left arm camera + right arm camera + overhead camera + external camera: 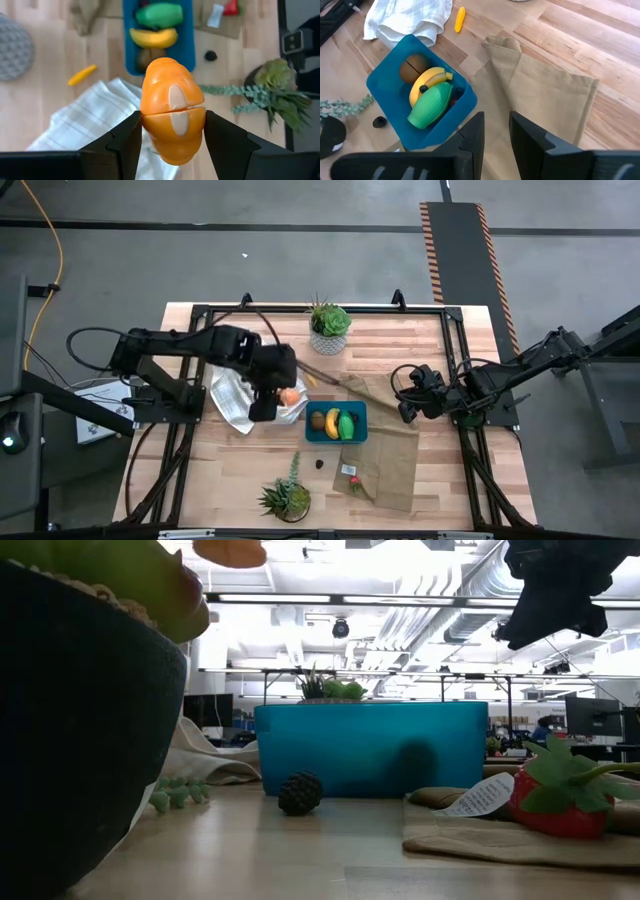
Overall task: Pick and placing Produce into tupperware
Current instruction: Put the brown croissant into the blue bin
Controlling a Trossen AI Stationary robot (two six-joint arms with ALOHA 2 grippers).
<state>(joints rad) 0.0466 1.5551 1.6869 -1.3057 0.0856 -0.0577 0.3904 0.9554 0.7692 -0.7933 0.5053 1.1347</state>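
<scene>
A round orange toy fruit (173,114) sits pinched between the left gripper's (283,395) dark fingers, held above the white striped cloth (90,125) — just beside the shallow teal-blue plastic tupperware (311,434), which holds a brown round piece (414,67), yellow banana (427,84) and bright green piece (430,106). The right gripper (493,131) hovers over the tan cloth (545,95) — fingers slightly parted, empty.

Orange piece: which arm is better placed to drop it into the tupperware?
Left. The left gripper already clamps the orange piece beside the tupperware. The right gripper is empty near the tan cloth.
</scene>
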